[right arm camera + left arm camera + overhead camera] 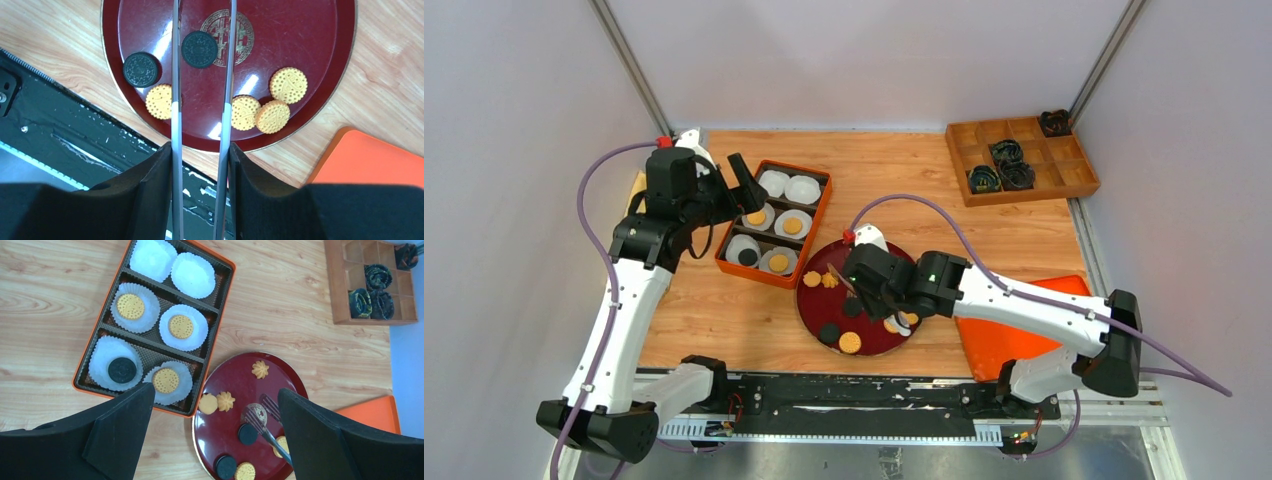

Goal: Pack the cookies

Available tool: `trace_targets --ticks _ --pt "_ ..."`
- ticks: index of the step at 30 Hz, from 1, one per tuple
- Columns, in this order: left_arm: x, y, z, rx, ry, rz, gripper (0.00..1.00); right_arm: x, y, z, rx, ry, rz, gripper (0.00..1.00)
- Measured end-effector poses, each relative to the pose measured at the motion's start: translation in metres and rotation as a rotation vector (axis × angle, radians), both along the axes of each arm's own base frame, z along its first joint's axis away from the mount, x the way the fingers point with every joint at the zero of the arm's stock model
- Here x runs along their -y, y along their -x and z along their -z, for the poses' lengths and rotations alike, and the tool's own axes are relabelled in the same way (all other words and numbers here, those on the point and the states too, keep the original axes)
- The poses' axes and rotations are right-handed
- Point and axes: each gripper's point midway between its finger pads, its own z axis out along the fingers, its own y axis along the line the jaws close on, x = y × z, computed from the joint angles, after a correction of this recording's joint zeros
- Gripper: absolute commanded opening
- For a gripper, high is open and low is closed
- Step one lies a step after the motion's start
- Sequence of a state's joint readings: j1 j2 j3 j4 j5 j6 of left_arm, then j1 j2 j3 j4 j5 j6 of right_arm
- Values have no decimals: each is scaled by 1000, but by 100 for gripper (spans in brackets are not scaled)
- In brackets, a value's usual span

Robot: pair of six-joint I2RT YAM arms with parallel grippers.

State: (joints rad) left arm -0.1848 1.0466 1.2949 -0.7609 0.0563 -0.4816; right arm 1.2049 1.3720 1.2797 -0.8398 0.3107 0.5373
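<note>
Dark-red plate [814,305] held the loose cookies [288,85], and the right gripper [200,150], clamped on metal tongs [175,80], hung them over a black cookie [199,49], prongs parted, pinching nothing: lined up to pick, I'd say. The left gripper [216,390] hovered wide open, empty, near the orange tray [221,315] with four cookies already in it, on a wooden table [904,175] between grey walls [874,60].
</note>
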Motion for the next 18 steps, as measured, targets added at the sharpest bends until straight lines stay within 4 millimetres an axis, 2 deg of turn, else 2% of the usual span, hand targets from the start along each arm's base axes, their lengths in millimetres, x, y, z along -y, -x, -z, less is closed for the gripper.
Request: trace_targets --ticks 3,8,18 --pt "0 -1 1 -4 -1 0 100 2 4 3 -17 -8 -11 12" --pt "0 -1 1 -4 0 1 100 20 24 21 -88 3 -23 15" --pt "1 -1 1 -5 2 4 100 36 53 40 -178 8 -36 31"
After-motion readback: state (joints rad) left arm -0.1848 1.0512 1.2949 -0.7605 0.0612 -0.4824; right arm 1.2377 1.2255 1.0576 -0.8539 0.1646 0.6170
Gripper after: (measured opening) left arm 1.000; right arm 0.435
